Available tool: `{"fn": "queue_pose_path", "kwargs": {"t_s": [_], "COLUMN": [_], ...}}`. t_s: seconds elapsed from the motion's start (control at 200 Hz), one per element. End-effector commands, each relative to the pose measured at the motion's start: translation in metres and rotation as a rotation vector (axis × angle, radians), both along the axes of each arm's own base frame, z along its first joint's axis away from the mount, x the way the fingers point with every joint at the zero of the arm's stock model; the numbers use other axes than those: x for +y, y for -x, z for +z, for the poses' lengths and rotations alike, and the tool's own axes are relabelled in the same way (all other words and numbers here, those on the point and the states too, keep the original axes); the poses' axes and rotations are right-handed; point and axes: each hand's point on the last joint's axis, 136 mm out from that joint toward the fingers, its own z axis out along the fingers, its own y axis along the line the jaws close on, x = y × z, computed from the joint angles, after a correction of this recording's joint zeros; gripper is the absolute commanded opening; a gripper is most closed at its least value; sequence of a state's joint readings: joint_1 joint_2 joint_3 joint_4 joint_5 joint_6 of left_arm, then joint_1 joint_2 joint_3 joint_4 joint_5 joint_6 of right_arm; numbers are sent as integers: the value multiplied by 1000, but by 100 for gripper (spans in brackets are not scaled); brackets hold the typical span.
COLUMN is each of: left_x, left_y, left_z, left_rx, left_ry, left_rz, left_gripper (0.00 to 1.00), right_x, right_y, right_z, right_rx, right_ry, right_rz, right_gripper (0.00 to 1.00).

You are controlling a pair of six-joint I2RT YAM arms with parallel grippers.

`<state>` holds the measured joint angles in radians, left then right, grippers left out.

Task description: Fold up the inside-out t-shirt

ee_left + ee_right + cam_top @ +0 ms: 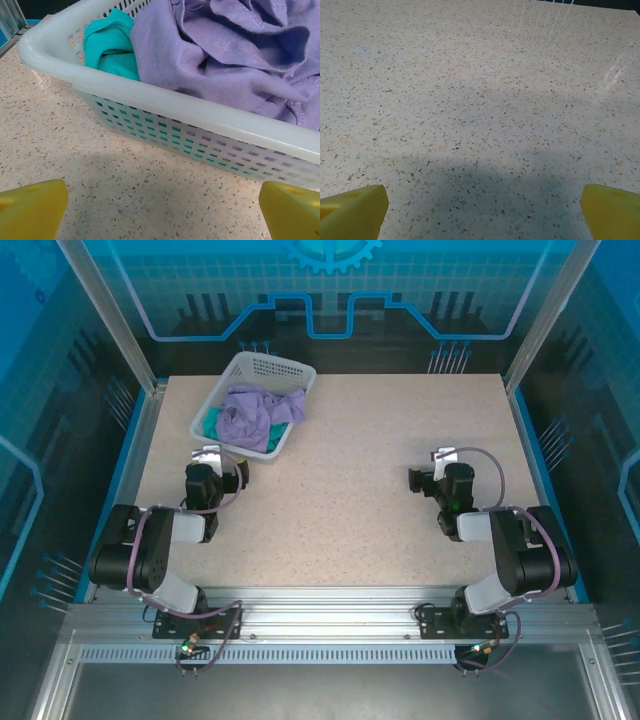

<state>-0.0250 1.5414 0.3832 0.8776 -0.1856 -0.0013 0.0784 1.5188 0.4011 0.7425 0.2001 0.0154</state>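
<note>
Yellow fingertips (pixel 30 210) of the left gripper (pixel 161 215) sat at the two bottom corners of the left wrist view, spread wide, with nothing between them but speckled table (pixel 75 165). Likewise the right gripper (pixel 481 215): spread wide, empty, facing bare tabletop.

Task item: the inside-out t-shirt (pixel 225 65), lavender, was crumpled in a heap inside the white slotted laundry basket (pixel 175 102), at the far left of the table in the overhead view. Stitched seams showed; print and neck label were not visible. No long axis could be made out in the heap. A teal-green garment (pixel 112 45) lay in the same basket, touching the t-shirt on its left as the left wrist saw it.

Key relation: the t-shirt lay straight ahead of the left gripper, behind the basket's near wall, which stood just beside the fingertips. The right gripper was well apart from the basket, across the table.

Judgement: left arm nearer. The grasp would need to go over the rim and take lavender cloth only, clear of the teal. Folding not yet begun
</note>
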Motion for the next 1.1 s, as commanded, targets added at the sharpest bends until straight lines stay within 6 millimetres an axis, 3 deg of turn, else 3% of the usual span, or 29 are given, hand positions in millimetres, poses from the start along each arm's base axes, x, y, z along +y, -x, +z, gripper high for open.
{"fn": "queue_pose_path", "kwargs": {"t_s": [0.0,0.81,0.955,1.096], "left_x": [1,3,17,37], "left_y": [-1,-1,9,28], "left_z": [6,8,30,63], "left_rx": [-30,-34,-55,-83], "left_ry": [25,23,25,76], "left_rz": [1,17,102,241], "left_gripper": [99,99,99,99], "right_x": [5,5,3,-10], "right_y": [-9,-9,-9,-2], "right_z": [20,20,23,46], "right_rx": [-68,-67,-68,-58], "right_ry": [-14,-14,-12,-19], "right_rz": [16,15,4,-81], "right_gripper": [100,100,100,100]}}
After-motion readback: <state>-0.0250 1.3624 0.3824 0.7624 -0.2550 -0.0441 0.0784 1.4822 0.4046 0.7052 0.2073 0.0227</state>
